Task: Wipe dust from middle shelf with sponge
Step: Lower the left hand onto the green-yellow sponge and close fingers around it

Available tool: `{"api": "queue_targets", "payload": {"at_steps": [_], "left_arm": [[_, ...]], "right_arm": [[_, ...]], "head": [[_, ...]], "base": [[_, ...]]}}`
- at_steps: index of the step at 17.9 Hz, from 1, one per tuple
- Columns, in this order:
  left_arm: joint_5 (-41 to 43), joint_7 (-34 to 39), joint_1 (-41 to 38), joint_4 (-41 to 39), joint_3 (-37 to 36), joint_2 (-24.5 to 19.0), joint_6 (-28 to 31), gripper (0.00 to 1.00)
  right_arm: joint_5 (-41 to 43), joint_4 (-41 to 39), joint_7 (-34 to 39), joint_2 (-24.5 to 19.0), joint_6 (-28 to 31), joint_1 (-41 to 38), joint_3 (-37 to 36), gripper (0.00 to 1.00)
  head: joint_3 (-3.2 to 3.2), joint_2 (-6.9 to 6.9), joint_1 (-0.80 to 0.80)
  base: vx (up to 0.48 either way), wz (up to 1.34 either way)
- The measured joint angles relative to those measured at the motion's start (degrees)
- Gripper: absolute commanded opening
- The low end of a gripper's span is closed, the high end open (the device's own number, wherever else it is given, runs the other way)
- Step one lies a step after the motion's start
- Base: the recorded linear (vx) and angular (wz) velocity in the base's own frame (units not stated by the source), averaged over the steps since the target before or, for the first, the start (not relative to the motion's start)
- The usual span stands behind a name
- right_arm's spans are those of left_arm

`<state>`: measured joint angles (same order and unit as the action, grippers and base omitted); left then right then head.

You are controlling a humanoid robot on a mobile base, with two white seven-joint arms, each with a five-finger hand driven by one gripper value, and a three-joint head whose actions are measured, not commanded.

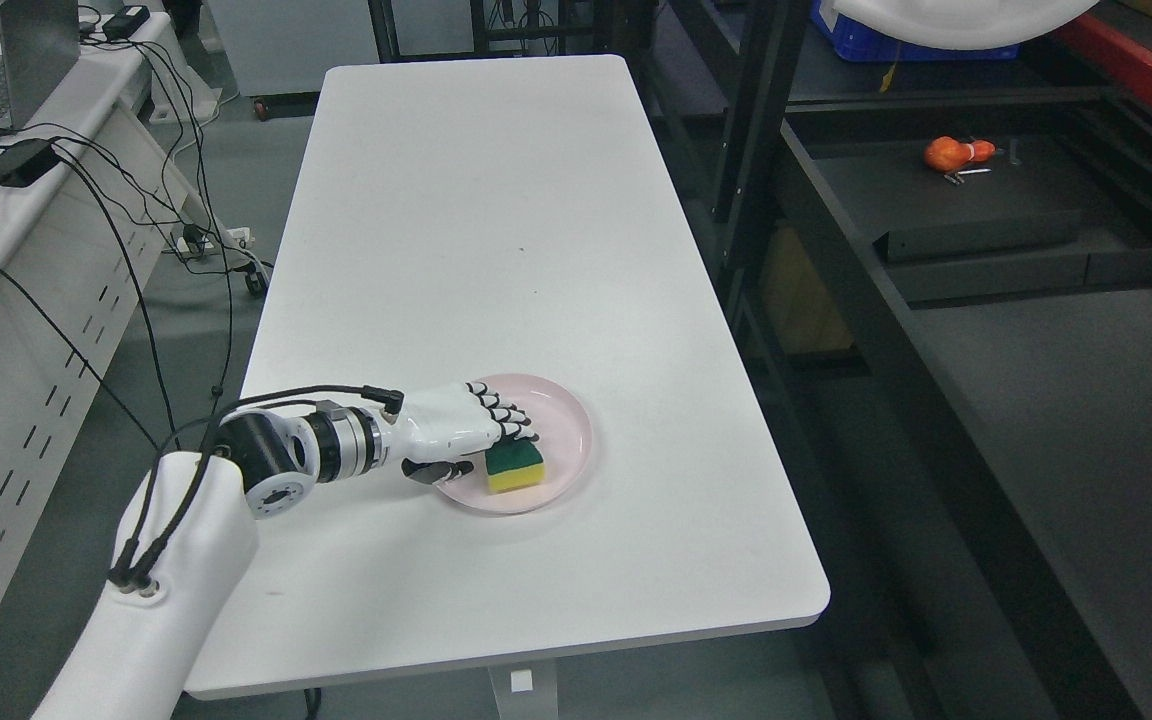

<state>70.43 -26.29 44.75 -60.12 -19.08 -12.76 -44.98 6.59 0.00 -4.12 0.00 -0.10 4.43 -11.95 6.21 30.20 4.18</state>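
On the near part of the white bench (pixel 496 250):
Sponge location: sponge (pixel 515 467) lying flat on pink plate (pixel 566 425), green scouring face up, yellow foam below.
Left robot hand (pixel 461 425): reaching in over the plate's left rim; fingers (pixel 508 418) extended over the sponge's far edge, thumb low at its near-left side. Apart, not yet clamped; contact with the sponge not clear.
Right robot hand: not visible.
Handling, judged: light, soft, compressible; no breakage risk. Likely to squash rather than slip under a firm pinch. Plate smooth and loose, liable to slide if pushed.
Grip point, judged: across the 2 long side faces, thumb opposing fingers, at mid-length.
Shelf: dark shelving unit (pixel 986 240) to the right of the bench, well apart from the plate.
Surroundings: orange object (pixel 956 153) on a shelf surface further back; black cables (pixel 116 230) and laptop (pixel 6 60) on a second bench at left.
Obstructions: dark upright posts (pixel 746 130) between bench and shelf; nothing on the bench near the plate.
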Motion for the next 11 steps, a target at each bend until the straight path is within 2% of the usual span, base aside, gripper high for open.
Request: {"api": "queue_targets", "payload": {"at_steps": [5,7,11], "left_arm": [[0.0,-0.19,0.14,0.95,1.26,0.35,0.0,0.63],[0.01,-0.4,0.14,1.33,2.2,0.47,0.0,0.54],[-0.08,-0.58,0.25,1.73,4.4,0.64,0.0,0.48]], "right_arm": [[0.0,0.0,0.01,0.0,0.0,0.01,0.0,1.0],[0.0,0.0,0.01,0.0,0.0,0.0,0.0,1.0],[0.0,0.0,0.01,0.0,0.0,-0.01,0.0,1.0]], "head": [[0.0,0.0,0.0],[0.0,0.0,0.0],[0.0,0.0,0.0]], "base": [[0.0,0.0],[0.0,0.0],[0.0,0.0]]}}
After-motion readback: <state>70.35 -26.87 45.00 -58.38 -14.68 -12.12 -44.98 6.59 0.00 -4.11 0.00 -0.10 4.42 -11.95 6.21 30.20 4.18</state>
